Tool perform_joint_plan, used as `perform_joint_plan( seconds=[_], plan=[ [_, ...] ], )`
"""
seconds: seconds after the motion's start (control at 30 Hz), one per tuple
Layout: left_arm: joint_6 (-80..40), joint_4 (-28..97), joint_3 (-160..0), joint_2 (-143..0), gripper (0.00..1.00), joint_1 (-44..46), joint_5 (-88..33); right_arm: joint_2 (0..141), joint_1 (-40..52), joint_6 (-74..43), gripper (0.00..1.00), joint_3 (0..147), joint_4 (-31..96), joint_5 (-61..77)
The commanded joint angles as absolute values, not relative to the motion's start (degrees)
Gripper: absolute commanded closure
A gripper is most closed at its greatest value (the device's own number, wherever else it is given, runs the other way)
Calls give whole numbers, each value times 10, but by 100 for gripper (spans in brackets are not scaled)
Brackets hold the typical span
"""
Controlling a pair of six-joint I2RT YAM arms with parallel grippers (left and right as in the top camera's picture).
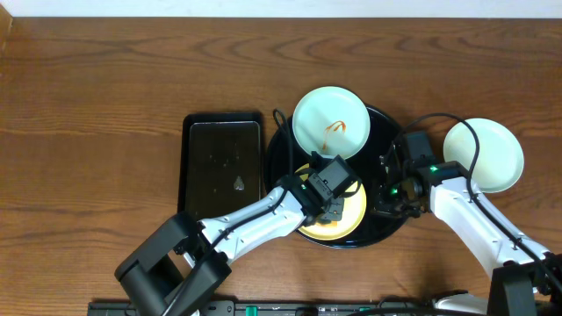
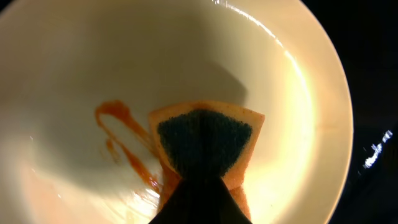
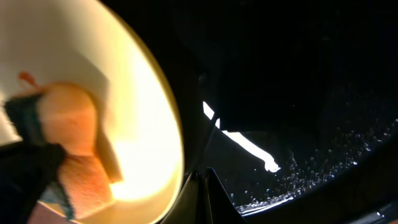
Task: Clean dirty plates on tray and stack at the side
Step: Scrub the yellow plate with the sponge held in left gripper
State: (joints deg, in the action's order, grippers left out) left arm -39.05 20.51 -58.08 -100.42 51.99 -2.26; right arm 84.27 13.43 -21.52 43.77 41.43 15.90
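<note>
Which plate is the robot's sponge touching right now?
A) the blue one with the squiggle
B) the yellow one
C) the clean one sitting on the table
B: the left hand presses the sponge onto the yellow plate, right beside an orange sauce smear.

The round tray [image 1: 279,171] sits on the counter [image 1: 88,105], right of centre, with the rectangular tray [image 1: 221,162] just beside it on the left. Two plates lie in the round tray: the far plate [image 1: 330,123] at its back edge, the near plate [image 1: 353,213] in front of that. A sponge [image 2: 205,143] rests in the near plate. The third plate [image 1: 483,154] lies on the counter, right of the round tray and apart from it
</note>
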Motion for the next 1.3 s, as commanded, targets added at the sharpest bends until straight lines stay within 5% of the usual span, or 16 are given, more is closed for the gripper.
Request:
perform_joint_plan(
  seconds=[0.0,0.1,0.47,0.9,1.27],
  plan=[
    [-395,207,-579,-1007,92,508,11,839,140,-223,99,420,400,151],
    [-395,207,-579,-1007,92,508,11,839,140,-223,78,414,384,155],
    [-395,211,-579,-1007,92,508,7,839,140,-223,71,414,336,170],
    [-396,216,-579,-1007,92,508,7,871,184,-223,75,409,310,169],
    [-395,224,-579,-1007,92,508,36,930,185,-227,99,409,297,163]
  ],
)
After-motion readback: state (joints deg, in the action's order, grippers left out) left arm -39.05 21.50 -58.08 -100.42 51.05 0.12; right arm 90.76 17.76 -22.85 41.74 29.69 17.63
